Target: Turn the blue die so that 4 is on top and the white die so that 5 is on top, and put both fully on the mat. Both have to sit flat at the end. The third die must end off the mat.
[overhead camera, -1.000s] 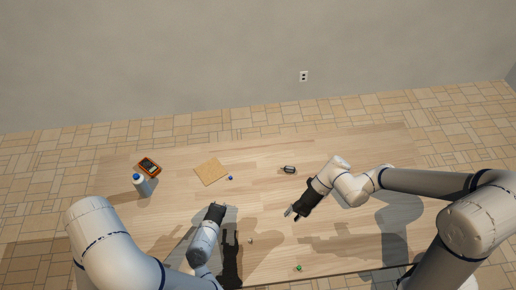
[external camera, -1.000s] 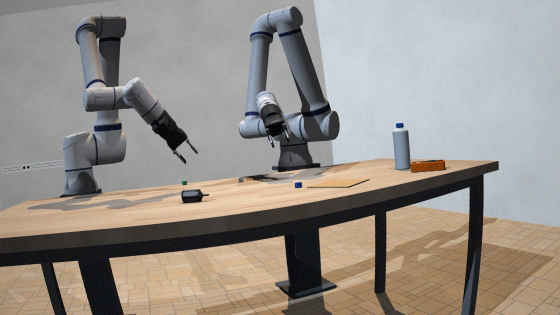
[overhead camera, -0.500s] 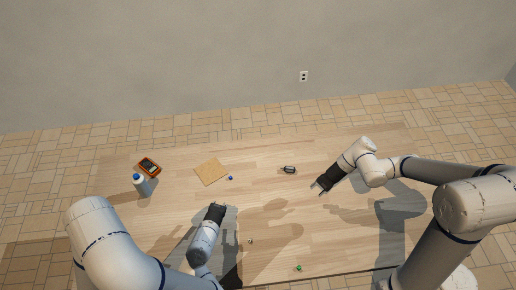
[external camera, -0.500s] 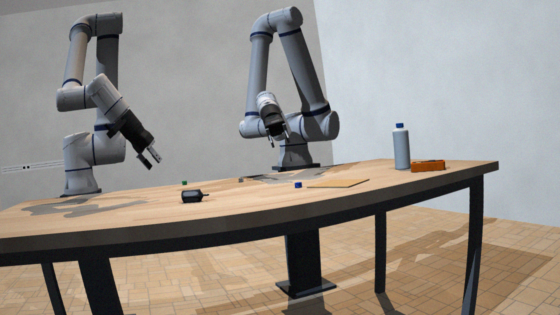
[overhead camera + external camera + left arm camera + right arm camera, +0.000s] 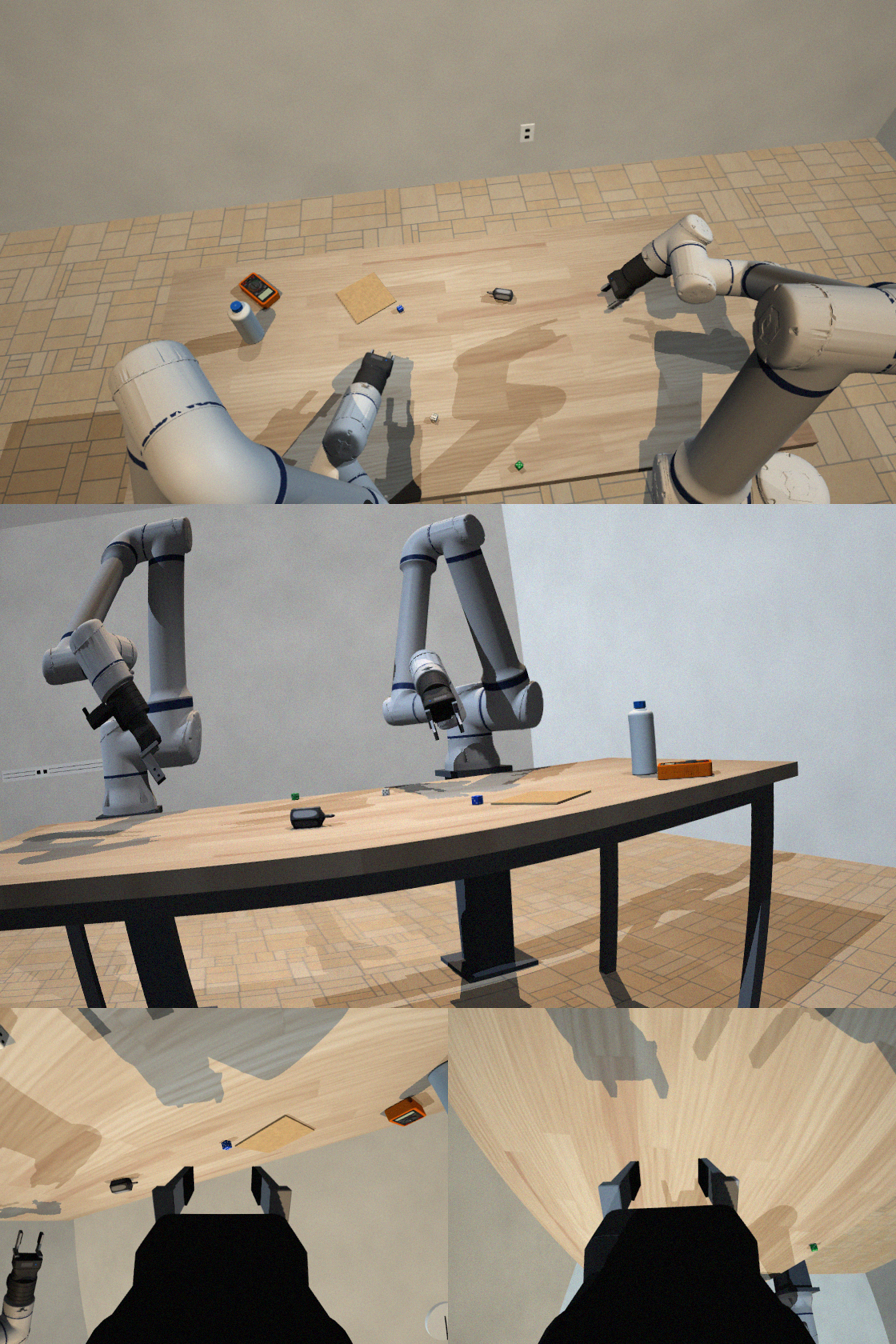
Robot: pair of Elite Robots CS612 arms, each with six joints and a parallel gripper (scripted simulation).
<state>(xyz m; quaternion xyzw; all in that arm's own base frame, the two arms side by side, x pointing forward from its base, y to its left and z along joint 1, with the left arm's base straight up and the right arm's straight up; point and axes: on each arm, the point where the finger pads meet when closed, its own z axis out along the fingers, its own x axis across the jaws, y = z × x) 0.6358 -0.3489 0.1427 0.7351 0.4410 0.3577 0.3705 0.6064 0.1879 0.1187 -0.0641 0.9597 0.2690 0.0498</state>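
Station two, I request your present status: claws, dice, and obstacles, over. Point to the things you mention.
Both claws (image 5: 383, 355) (image 5: 445, 733) (image 5: 222, 1185) (image 5: 610, 299) (image 5: 156, 773) (image 5: 30, 1233) (image 5: 669, 1177) open, nothing held. Blue die (image 5: 400, 308) (image 5: 477, 799) (image 5: 227, 1145) beside mat (image 5: 366, 298) (image 5: 540, 797) (image 5: 277, 1135), white die (image 5: 434, 417) (image 5: 386, 791) farther off. No obstacle seen between blue die and mat.

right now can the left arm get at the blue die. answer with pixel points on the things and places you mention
Probably yes: the left claw (image 5: 382, 354) (image 5: 223, 1178) is open, and nothing seems to stand between it and the blue die (image 5: 399, 308) (image 5: 477, 799) (image 5: 226, 1145), which lies just off the mat (image 5: 366, 298) (image 5: 542, 797) (image 5: 277, 1134).

blue die (image 5: 399, 308) (image 5: 477, 799) (image 5: 226, 1145): pips too small; white die (image 5: 434, 418) (image 5: 386, 791) (image 5: 3, 1037): edge-cut in left wrist view, top number seemingly unreadable
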